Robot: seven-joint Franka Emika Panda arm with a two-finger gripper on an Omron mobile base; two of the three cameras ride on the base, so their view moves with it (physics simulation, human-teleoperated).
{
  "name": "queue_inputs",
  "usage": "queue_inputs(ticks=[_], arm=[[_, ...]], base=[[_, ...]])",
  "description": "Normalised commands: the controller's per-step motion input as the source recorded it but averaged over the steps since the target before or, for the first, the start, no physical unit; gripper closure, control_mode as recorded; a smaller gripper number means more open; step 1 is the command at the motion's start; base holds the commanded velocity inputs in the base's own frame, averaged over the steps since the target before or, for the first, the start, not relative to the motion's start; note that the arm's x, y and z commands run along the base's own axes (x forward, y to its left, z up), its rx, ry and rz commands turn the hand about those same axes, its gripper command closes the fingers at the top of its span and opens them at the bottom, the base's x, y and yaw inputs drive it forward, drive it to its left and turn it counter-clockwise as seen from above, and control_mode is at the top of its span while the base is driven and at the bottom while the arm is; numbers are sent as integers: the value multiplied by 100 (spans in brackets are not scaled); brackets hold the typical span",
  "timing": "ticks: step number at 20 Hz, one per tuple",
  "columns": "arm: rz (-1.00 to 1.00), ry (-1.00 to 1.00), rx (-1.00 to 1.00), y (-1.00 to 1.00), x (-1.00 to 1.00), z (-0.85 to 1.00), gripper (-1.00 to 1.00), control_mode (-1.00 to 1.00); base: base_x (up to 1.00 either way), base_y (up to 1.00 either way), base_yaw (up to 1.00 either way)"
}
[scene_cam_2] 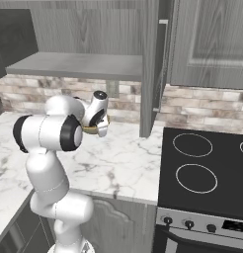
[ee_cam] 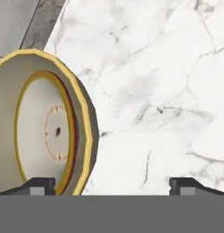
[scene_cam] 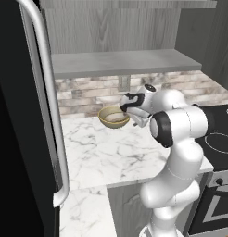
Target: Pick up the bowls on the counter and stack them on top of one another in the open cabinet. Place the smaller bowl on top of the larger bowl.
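Flat, even rendered light with no clear source and no glare: soft shadow under the cabinet shelf (scene_cam: 120, 62), fridge (scene_cam: 14, 139) side near-black, all views low-res and slightly soft, hand view coarsest on the counter (ee_cam: 155, 91) veins.

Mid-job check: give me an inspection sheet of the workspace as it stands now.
Surface: white marble counter, bare around the bowl.
Job's things: one bowl sits upright on the counter near the brick wall; a second bowl cannot be told apart. Open cabinet shelf holds no bowl.
Clutter: nothing seen.
Tool: tool open, low over the counter, the bowl beside one fingertip, nothing held.
Cables: nothing seen.
Surroundings: fridge, stovetop.
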Motion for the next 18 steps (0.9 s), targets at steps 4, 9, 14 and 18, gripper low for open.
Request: queue_inputs(ticks=[4,9,14,18], arm=[[0,5,0,11,27,-20,-100,-100],[0,1,0,9,29,-20,-100,-100],[0,0,0,7,26,-22,-100,-100],[0,0,0,6,20,-25,-100,-100]], base=[[0,0,0],[0,0,0],[0,0,0],[0,0,0]])
